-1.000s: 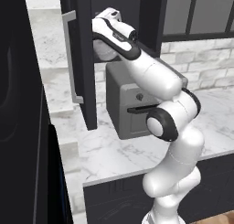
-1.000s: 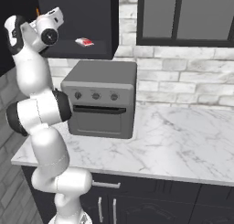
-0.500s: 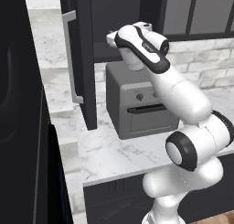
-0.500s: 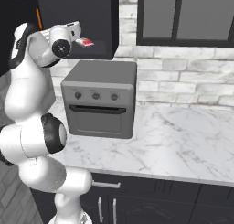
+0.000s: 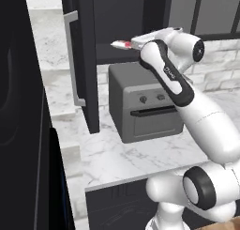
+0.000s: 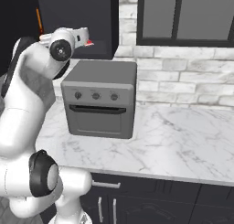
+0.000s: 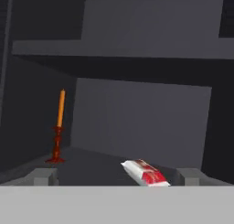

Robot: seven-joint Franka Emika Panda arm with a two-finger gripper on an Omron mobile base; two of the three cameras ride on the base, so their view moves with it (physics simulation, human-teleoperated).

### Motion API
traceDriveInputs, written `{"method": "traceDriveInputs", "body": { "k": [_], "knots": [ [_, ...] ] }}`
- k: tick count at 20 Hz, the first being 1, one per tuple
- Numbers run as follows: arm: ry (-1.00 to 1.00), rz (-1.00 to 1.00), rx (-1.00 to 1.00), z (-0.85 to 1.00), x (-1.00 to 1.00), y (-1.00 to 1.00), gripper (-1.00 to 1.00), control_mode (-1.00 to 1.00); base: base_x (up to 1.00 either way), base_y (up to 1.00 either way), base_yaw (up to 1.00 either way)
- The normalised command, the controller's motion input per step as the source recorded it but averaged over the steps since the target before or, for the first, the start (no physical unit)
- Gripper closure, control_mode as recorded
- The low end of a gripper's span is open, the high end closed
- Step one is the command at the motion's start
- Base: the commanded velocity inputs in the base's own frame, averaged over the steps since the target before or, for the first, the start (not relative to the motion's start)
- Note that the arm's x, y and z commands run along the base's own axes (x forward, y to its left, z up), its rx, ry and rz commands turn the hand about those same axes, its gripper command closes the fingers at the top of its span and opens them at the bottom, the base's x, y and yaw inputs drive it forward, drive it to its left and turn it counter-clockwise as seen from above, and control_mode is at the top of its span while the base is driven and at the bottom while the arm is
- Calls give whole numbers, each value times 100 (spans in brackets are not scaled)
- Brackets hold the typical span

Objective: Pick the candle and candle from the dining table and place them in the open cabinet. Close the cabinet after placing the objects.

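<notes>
- Cabinet [image 5: 122, 18]: dark charcoal wall unit above the counter; its solid door [image 5: 86, 60] stands swung out, long silver bar handle [image 5: 71, 60] on the outer face.
- Candle, first [image 7: 58, 127]: orange taper in a red holder, upright on the lower cabinet shelf [image 7: 91, 166], far left near the side wall. From the right base camera the taper shows as a thin orange streak inside the dark opening.
- Red-and-white object [image 7: 145, 173]: lying flat on the same shelf toward its back, well apart from the upright candle. Whether it is the second candle cannot be told.
- Gripper [image 7: 116, 177]: held at the cabinet mouth, facing in. Fingers [image 7: 43, 176] spread wide, one either side of the view; nothing between them. The red-and-white object lies beyond the fingertips; contact cannot be judged.
- Arm [image 5: 173, 79]: white, reaching up and across from the base to the cabinet opening, passing over the oven.
- Countertop oven [image 6: 100, 99]: grey, three knobs, bar handle; stands on the marble counter [image 6: 183, 141] below the cabinet, against the brick wall.
- Grey-paned cabinets [image 6: 192, 15]: to the right, closed.
</notes>
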Motion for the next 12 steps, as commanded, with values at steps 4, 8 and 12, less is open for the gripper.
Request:
{"method": "traceDriveInputs", "body": {
  "k": [4, 8, 12],
  "knots": [
    [32, -4, -8, -17, -79, -27, -100, -100, 0, 0, 0],
    [38, -3, -11, -23, -71, -18, -100, -100, 0, 0, 0],
    [41, -3, -10, -35, -64, -11, -100, -100, 0, 0, 0]
  ]
}}
